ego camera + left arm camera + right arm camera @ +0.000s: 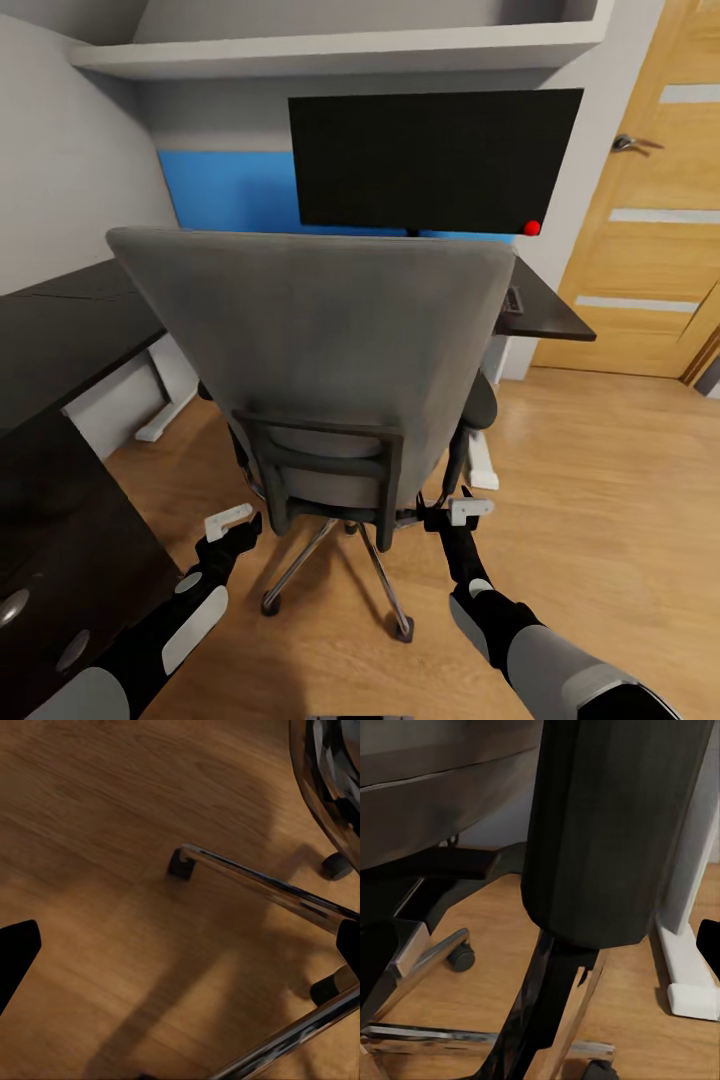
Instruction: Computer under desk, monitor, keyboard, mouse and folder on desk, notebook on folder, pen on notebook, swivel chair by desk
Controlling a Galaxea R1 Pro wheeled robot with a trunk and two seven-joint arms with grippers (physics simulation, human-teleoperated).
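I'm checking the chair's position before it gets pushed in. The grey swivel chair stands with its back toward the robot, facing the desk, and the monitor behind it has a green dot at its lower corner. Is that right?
Not quite: the dot on the monitor is red, not green, as the head view shows. The rest holds: the swivel chair has its back toward the robot and faces the desk.

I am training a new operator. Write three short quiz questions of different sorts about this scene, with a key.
1. True or false: the swivel chair shows its back to the camera.
2. At which lower corner of the monitor is the red dot: A left, B right?
3. Fill in: the left gripper and right gripper are low behind the chair, above the wooden ____.

Key: 1 true; 2 B; 3 floor.
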